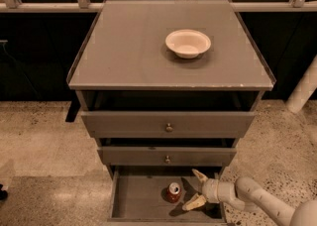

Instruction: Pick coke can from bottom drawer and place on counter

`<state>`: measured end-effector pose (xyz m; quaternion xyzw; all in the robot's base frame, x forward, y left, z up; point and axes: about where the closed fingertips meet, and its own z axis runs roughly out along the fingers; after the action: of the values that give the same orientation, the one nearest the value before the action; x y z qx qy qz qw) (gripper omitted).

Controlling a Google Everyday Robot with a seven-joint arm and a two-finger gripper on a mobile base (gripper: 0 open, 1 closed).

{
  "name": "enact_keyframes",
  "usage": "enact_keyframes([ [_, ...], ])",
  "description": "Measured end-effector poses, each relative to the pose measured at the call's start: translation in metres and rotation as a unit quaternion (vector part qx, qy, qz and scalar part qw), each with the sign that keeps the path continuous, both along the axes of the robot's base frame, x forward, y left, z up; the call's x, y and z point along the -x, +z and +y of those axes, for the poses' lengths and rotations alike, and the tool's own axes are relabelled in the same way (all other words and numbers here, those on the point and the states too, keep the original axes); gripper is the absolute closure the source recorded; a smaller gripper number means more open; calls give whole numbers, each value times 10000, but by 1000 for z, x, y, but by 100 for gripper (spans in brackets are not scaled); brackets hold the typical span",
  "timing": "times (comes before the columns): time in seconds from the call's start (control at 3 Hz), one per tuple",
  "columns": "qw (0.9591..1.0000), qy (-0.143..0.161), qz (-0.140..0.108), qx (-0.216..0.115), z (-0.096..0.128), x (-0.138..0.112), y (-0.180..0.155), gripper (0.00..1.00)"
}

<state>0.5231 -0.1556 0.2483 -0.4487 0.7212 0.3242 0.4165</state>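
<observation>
Nearest the camera, the bottom drawer [138, 201] is pulled out, a shallow grey tray with a plank floor and low walls. The coke can [173, 192] stands upright in it, right of centre, small and red with a silver top. Just to the can's right is the gripper [194, 190], its two pale fingers spread wide, one above and one below, holding nothing. The lower fingertip seems to stop just short of the can, though the shadow there makes this hard to judge. The smooth, pale arm [262, 201] reaches in from the lower right over the speckled floor [44, 141].

Above are two grey drawer fronts [129, 123], each with a small round knob [169, 127]. Farther back, the flat grey counter [133, 46] carries a shallow round cream bowl [187, 42], seemingly empty.
</observation>
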Motion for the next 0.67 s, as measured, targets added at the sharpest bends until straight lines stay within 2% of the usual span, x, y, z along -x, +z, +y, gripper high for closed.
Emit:
enact_keyframes([
  [0.33,10000,-80,38,-1,2,3,-13,0],
  [0.67,9999,-133,24,-66,14,-4,-30,0],
])
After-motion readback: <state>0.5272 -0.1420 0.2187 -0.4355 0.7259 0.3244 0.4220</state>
